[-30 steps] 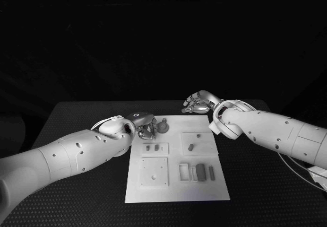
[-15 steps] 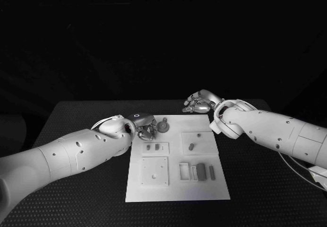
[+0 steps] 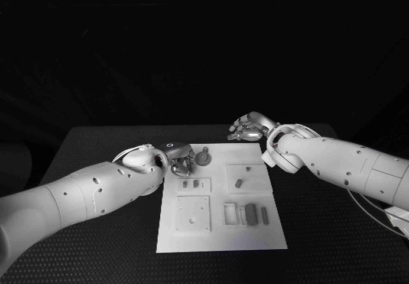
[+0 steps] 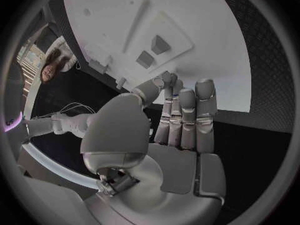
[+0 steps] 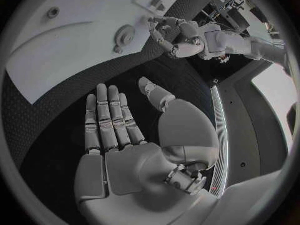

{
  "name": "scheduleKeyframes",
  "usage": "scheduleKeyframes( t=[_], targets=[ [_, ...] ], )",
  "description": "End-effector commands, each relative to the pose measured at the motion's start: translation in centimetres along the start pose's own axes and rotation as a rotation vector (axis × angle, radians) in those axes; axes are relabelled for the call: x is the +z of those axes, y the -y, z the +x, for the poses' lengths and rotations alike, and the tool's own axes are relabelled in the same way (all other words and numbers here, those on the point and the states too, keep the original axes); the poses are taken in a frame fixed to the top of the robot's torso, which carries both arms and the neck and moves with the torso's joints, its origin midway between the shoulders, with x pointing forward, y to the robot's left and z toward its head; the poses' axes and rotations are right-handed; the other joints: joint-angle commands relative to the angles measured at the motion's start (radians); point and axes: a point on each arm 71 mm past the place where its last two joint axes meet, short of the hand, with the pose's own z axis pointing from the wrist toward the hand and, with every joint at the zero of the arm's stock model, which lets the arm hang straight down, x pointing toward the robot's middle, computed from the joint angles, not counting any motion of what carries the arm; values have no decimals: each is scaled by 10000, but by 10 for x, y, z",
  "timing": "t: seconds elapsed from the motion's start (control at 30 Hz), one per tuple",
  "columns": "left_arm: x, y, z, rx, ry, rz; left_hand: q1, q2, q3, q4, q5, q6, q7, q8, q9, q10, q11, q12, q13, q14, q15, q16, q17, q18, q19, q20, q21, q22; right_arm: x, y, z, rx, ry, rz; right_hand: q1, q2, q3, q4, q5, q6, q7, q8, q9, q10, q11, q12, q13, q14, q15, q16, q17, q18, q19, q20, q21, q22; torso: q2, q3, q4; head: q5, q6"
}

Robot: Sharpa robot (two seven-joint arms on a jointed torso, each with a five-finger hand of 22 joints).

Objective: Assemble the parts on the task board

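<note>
The white task board [image 3: 256, 236] lies in the middle of the black table. A round grey part [image 3: 203, 158] sits at its far left corner, also seen from the right wrist [image 5: 125, 35]. My left hand [image 3: 179, 161] hovers just beside that part with fingers bent, and I see nothing in them [image 4: 181, 110]. Small grey parts stand in the board's recesses [image 3: 194, 184] [image 3: 239, 182], and bar-shaped parts [image 3: 250, 214] lie near the right edge. My right hand [image 3: 247, 129] is half open [image 5: 115, 130] with fingers curved over the table past the board's far right corner.
A square raised plate [image 3: 192, 214] occupies the board's near left. Black table [image 3: 102, 148] surrounds the board on all sides. My two forearms flank the board's far half.
The left hand's fingers have shifted very slightly beside the round part. The right arm and the board's parts have stayed put.
</note>
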Motion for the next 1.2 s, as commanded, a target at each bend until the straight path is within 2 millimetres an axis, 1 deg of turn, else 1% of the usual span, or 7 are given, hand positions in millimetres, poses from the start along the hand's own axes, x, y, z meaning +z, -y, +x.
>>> scheduleKeyframes(
  t=[0.03,0.27,0.4,0.73,0.8,0.93,1.2],
  targets=[
    [0,2,1,-57,-133,131,121,246,41,-6,44,58,8,-21,16,313,10,86,555,129,-94,64,17,1032,21,-50,37,229,0,-1,1,-1,-86,-105,94,11,-63,-22,28,-76,125,11,-18,1,62,-39,-19,-32,63,-71,15,-156,-80,-1,-73,25,2,1,-1,-32,4],
    [2,5,1,-116,-146,180,123,254,43,-7,53,58,8,-26,18,316,8,81,563,133,-96,70,24,1030,24,-55,42,228,1,-1,1,-3,-80,-98,93,22,-69,-10,29,-77,127,12,-24,-10,67,-42,-39,-49,73,-97,24,-171,-105,1,-95,54,2,-1,8,-18,16],
    [2,5,1,-113,-189,189,126,256,45,-10,55,59,8,-27,20,319,7,79,568,134,-98,73,27,1030,25,-57,44,228,1,-1,1,-3,-88,-101,97,27,-72,-7,29,-78,126,13,-27,-18,69,-44,-50,-58,78,-112,28,-178,-121,1,-107,71,5,1,-2,-8,6],
    [3,7,2,-108,-223,208,129,256,45,-11,58,59,8,-32,23,320,6,72,577,139,-99,80,35,1028,29,-62,50,227,1,-2,1,-2,-93,-110,113,28,-83,-3,30,-86,129,12,-39,-61,89,-62,-97,-102,103,-174,38,-208,-182,0,-152,136,4,-3,4,-5,2],
    [3,7,3,-104,-249,200,130,256,45,-11,58,58,8,-32,23,320,6,71,578,140,-100,81,36,1028,29,-63,51,227,1,-2,2,-1,-95,-113,113,28,-84,-3,29,-86,129,13,-40,-62,90,-62,-101,-103,104,-177,40,-211,-189,0,-157,141,3,-1,-3,0,1],
    [4,6,5,-50,-441,126,132,258,47,-12,60,57,9,-35,25,320,5,67,582,141,-100,83,39,1028,30,-64,53,227,1,-1,2,-2,-94,-110,114,29,-87,0,29,-86,129,14,-42,-63,92,-61,-108,-103,106,-185,44,-218,-203,0,-167,154,6,-1,-12,9,-1],
    [7,2,10,189,-642,-34,134,266,49,-12,61,52,11,-42,26,312,7,57,588,139,-99,85,44,1025,30,-67,57,226,1,-2,2,0,-106,-116,115,28,-91,3,29,-87,130,14,-46,-63,94,-59,-118,-101,107,-193,50,-226,-220,0,-180,172,12,-6,-7,-5,-31]
  ],
)
